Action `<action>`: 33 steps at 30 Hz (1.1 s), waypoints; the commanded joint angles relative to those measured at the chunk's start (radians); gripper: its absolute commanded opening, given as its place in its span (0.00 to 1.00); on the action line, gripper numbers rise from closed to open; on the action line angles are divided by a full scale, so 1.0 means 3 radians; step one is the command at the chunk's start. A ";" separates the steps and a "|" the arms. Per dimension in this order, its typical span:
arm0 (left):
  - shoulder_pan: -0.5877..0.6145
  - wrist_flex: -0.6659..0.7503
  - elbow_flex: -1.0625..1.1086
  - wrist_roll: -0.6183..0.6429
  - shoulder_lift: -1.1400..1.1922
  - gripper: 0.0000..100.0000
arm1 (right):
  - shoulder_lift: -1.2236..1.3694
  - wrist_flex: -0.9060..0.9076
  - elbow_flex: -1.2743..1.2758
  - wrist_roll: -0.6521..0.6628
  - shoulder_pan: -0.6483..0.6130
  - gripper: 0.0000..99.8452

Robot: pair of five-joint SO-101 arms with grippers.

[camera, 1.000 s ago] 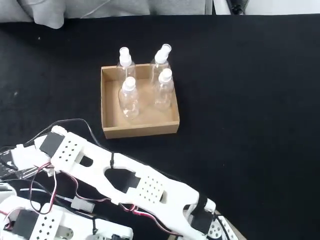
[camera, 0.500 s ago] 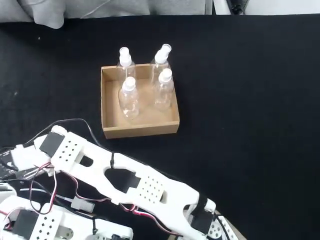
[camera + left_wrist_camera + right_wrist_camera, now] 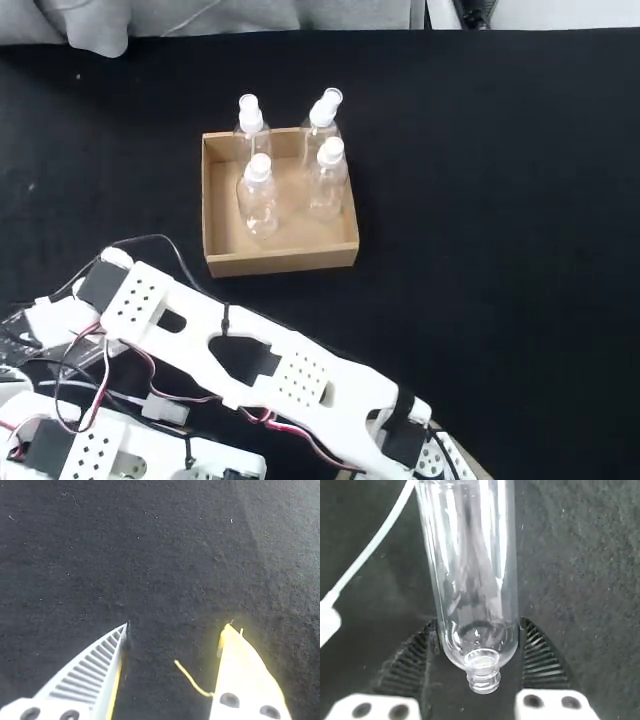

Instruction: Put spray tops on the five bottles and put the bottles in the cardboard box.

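The bare bottle, clear and with no spray top on its open neck, lies lengthwise between the black ribbed pads of the right tool, which is clamped on its shoulder just above the neck. The bottle's body stretches away from the wrist over the black counter. Beside it a thin white tube runs to a white piece at the picture's edge; what that piece is I cannot tell.

The left tool hangs over bare counter with its two jaws apart and nothing between them.

In the high view the box sits open on the counter, well apart from the arms. Four capped bottles stand upright at it: two inside, one on the left and one on the right, and two more at the far wall. The near edge of the box floor is bare.

A white arm lies slantwise across the near left of the counter, with red and black wires looping by it. A grey cloth edges the far side.
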State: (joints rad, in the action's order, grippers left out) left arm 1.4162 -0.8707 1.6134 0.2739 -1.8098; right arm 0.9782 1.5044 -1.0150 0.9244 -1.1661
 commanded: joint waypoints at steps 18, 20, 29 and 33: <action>0.0008 0.0077 -0.0059 -0.0015 -0.0041 0.27 | -0.0054 0.0706 -0.0586 -0.0910 0.0245 0.11; 0.0008 0.0077 -0.0059 -0.0015 -0.0041 0.27 | -0.0064 0.0803 -0.0586 -0.0915 0.0251 0.11; 0.0003 0.0077 -0.0059 -0.0005 -0.0041 0.27 | -0.0069 0.0869 -0.0560 -0.1325 0.0358 0.11; 0.0003 0.0077 -0.0059 -0.0005 -0.0041 0.27 | -0.0069 0.0875 -0.0519 -0.1335 0.0394 0.11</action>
State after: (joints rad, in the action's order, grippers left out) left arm 1.4162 -0.8707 1.6134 0.2739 -1.8098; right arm 0.9782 1.7269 -1.1254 0.5378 -1.0848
